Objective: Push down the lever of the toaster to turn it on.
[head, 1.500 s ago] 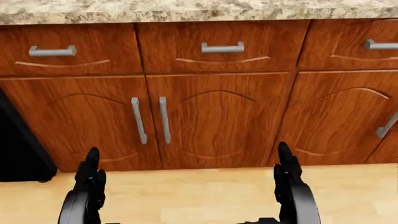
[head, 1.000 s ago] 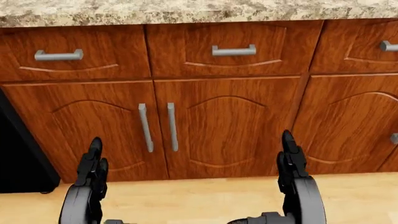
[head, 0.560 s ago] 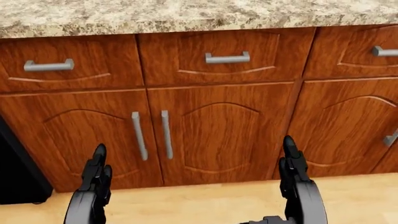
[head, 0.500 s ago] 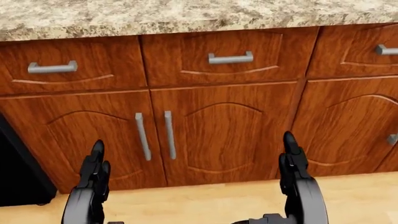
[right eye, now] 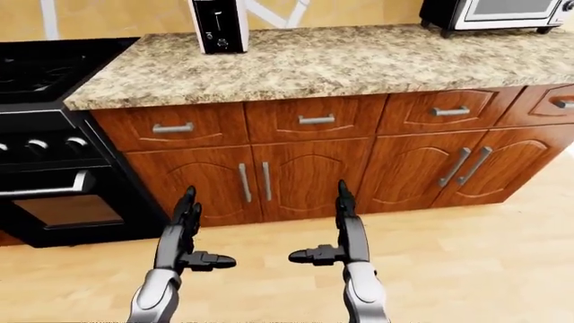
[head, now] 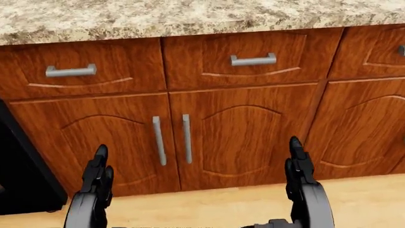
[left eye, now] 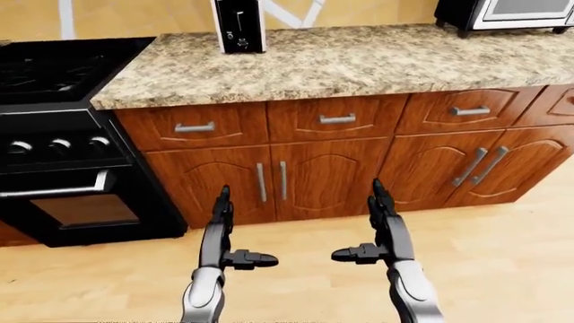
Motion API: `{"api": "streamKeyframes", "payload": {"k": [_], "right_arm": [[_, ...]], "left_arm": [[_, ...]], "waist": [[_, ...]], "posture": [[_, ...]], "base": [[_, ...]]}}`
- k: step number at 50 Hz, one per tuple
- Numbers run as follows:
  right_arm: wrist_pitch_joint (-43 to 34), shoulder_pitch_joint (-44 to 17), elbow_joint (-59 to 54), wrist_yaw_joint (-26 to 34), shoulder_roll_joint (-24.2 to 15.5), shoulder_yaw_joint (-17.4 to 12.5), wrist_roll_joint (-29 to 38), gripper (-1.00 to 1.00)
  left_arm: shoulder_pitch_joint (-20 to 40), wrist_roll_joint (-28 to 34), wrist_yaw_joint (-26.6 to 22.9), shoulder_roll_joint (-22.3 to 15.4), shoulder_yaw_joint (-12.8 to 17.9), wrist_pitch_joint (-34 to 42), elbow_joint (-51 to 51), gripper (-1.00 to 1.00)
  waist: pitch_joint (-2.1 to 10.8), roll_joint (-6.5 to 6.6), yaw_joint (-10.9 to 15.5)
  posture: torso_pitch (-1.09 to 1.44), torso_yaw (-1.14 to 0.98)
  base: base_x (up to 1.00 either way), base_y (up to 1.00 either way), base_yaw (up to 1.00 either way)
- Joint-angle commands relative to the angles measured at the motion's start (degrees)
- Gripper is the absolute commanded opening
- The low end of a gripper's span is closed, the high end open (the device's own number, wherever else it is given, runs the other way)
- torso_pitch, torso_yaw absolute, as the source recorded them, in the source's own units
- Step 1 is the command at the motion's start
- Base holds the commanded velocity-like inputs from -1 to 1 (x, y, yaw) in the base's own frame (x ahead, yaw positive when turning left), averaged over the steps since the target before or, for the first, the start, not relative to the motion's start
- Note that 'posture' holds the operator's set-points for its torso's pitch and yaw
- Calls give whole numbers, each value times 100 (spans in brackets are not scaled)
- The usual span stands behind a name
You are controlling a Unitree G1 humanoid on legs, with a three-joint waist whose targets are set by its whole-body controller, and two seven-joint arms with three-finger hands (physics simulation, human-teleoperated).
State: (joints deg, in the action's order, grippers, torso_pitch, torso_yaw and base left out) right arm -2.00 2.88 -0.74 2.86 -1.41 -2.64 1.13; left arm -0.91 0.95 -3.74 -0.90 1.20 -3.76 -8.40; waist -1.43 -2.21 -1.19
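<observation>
The toaster [left eye: 239, 25] stands at the top of the left-eye view on the granite counter [left eye: 341, 64], white with a black end face that carries a slot and a round knob. It also shows in the right-eye view [right eye: 219, 25]. Its lever is too small to make out. My left hand [left eye: 224, 232] and my right hand [left eye: 375, 225] are open and empty, fingers stretched out, held low over the floor well short of the counter. In the head view only the fingers of my left hand [head: 98, 175] and right hand [head: 297, 166] show before the cabinet doors.
A black stove [left eye: 54, 134] with an oven door stands left of the counter. A microwave [left eye: 503, 13] sits at the counter's top right. Wooden drawers and cabinet doors [left eye: 296, 178] with metal handles run below the counter. Light wooden floor [left eye: 503, 269] lies underneath.
The whole head view has shifted: the cabinets have slid right and down and the counter edge shows more, so the camera has moved. Both hands stay open in the same pose.
</observation>
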Motion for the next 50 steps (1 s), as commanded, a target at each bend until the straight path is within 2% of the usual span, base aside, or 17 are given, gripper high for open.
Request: {"api": "streamKeyframes", "payload": {"k": [1, 5, 7, 8, 19, 22, 23, 26, 31, 33, 35, 36, 38, 39, 41, 49, 50], "right_arm": [[223, -123, 223, 36, 22, 69, -16, 100], [114, -77, 378, 18, 36, 92, 1, 100], [118, -87, 360, 21, 34, 85, -8, 100], [221, -136, 209, 27, 21, 63, -13, 100], [233, -154, 172, 28, 19, 62, -15, 100], [202, -130, 227, 27, 21, 68, -12, 100], [192, -127, 240, 28, 22, 70, -11, 100], [268, -171, 126, 37, 10, 49, -21, 100], [275, -186, 106, 42, 5, 38, -28, 100], [274, -174, 120, 40, 7, 44, -20, 100], [263, -169, 135, 38, 9, 47, -16, 100], [268, -169, 136, 39, 11, 51, -13, 100], [277, -178, 116, 47, 7, 45, -22, 100], [255, -169, 153, 50, 13, 53, -25, 100], [299, -175, 121, 65, 9, 32, -65, 100], [261, -98, 288, 48, 16, 53, -82, 100], [243, -93, 302, 54, 18, 57, -81, 100]], "left_arm": [[101, -17, 41, -46, 77, -198, 265, 100], [144, -27, 35, -56, 100, -319, 100, 100], [124, -21, 44, -50, 88, -232, 206, 100], [119, -23, 45, -49, 87, -219, 223, 100], [148, -43, 31, -54, 102, -340, 68, 100], [144, -41, 32, -55, 99, -346, 65, 100], [138, -35, 38, -50, 88, -283, 135, 100], [131, -33, 38, -51, 86, -274, 153, 100], [111, -27, 42, -46, 77, -203, 241, 100], [120, -25, 41, -47, 80, -223, 212, 100], [131, -29, 38, -51, 86, -240, 186, 100], [117, -25, 40, -48, 80, -203, 238, 100], [170, -31, 33, -59, 100, -311, 79, 100], [172, -31, 35, -59, 100, -298, 91, 100], [127, -22, 39, -51, 83, -218, 214, 100], [102, -14, 38, -47, 82, -200, 259, 100], [95, -12, 39, -45, 77, -180, 288, 100]], "waist": [[62, 19, 30], [20, 391, 24], [141, 848, 50], [139, 647, 70], [3, 66, 103], [87, -307, 79], [24, -29, 12], [84, -129, 16], [7, 152, 33], [1, 383, 23], [129, 858, 58], [86, 587, 99], [45, 569, 119], [-14, 444, 145], [74, 459, 114], [-3, 259, 170], [81, 274, 196]], "posture": [[0, 0], [0, 0], [0, 0], [0, 0], [0, 0], [0, 0], [0, 0], [0, 0], [0, 0], [0, 0], [0, 0], [0, 0], [0, 0], [0, 0], [0, 0], [0, 0], [0, 0]], "base": [[0, 30, 0], [0, 31, 0], [0, 31, 0], [0, 31, 0], [0, 31, 0], [0, 31, 0], [0, 30, 0], [0, 31, 0], [0, 31, 0], [0, 30, 0], [0, 31, 0], [0, 31, 0], [0, 30, 0], [0, 0, 0], [0, 0, 0], [0, 0, 0], [0, 0, 19]]}}
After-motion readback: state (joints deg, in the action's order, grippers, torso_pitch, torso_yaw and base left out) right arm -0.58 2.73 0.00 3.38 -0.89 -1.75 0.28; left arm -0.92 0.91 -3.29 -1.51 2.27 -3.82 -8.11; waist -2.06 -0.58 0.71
